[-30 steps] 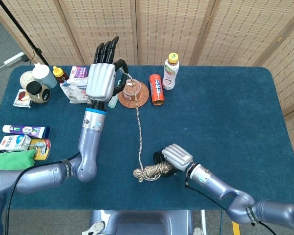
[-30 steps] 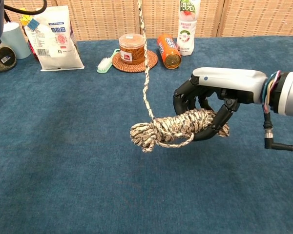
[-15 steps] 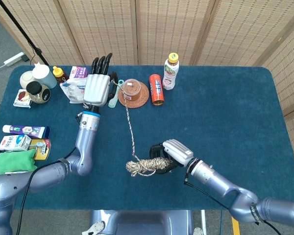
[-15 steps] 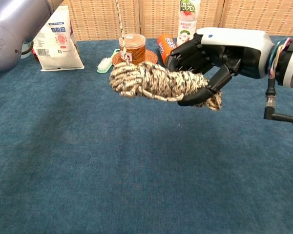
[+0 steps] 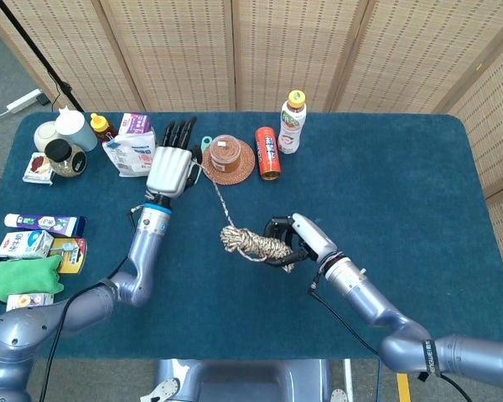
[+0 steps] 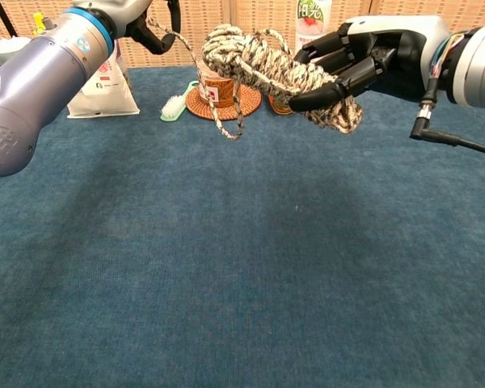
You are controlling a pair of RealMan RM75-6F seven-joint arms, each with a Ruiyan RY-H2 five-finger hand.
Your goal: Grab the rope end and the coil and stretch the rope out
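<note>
A beige-and-brown braided rope coil (image 5: 250,241) (image 6: 275,66) hangs in the air above the blue table, gripped by my right hand (image 5: 295,240) (image 6: 364,61). From the coil a loose strand of rope (image 5: 214,194) (image 6: 196,71) runs up and left to my left hand (image 5: 172,166) (image 6: 149,18). That hand pinches the rope end between thumb and finger, its other fingers straight and pointing away. The strand sags in a short loop in the chest view. Both hands are raised off the table, roughly a hand's length apart.
At the back stand a jar on a woven coaster (image 5: 228,156) (image 6: 222,85), an orange can lying down (image 5: 268,153), a drink bottle (image 5: 292,122), a white bag (image 5: 127,149) and a brush (image 6: 175,105). Jars, boxes and a green cloth (image 5: 27,273) line the left edge.
My right hand lifted the coil further up and toward the back. My left hand came down and toward me, so the rope between them went from taut to slack.
</note>
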